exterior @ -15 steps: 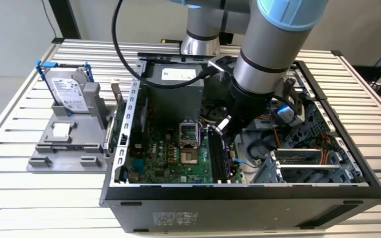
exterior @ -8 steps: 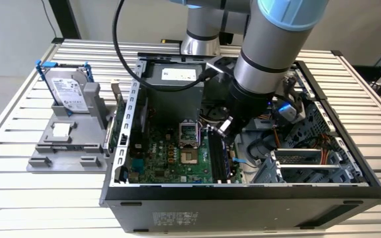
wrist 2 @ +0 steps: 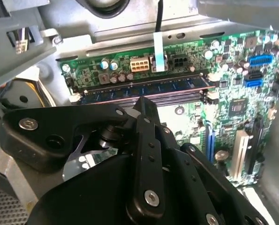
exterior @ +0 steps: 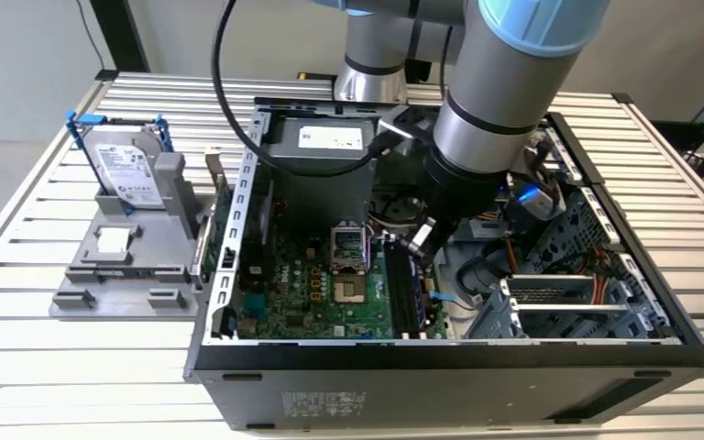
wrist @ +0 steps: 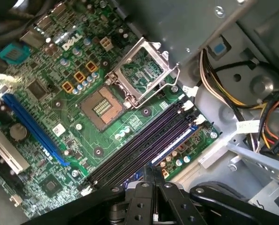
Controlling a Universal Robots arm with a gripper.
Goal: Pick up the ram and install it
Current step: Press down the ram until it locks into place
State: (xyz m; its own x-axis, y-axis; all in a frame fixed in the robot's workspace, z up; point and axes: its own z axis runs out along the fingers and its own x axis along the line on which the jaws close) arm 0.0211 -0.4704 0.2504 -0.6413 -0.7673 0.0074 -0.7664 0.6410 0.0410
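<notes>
The ram [wrist 2: 144, 89] is a dark blue stick with black chips, standing on edge in the outermost of the long motherboard slots [wrist: 144, 140] inside the open computer case [exterior: 450, 353]. In the first wrist view the ram [wrist: 174, 143] shows as a bluish strip next to the empty purple-black slots. My gripper [wrist 2: 146, 105] is down inside the case with its black fingers shut together, their tips right at the ram's top edge near its middle. In the exterior view the gripper [exterior: 423, 240] hangs over the slot row, and the ram [exterior: 411, 293] lies just below it.
The open CPU socket [wrist: 102, 105] and a blue expansion slot [wrist: 34, 126] lie beside the memory slots. Bundled cables [wrist: 233, 93] and a metal drive cage [exterior: 572, 293] crowd the other side. Outside the case, a silver hard drive in a blue frame [exterior: 126, 170] stands on a grey fixture [exterior: 120, 266].
</notes>
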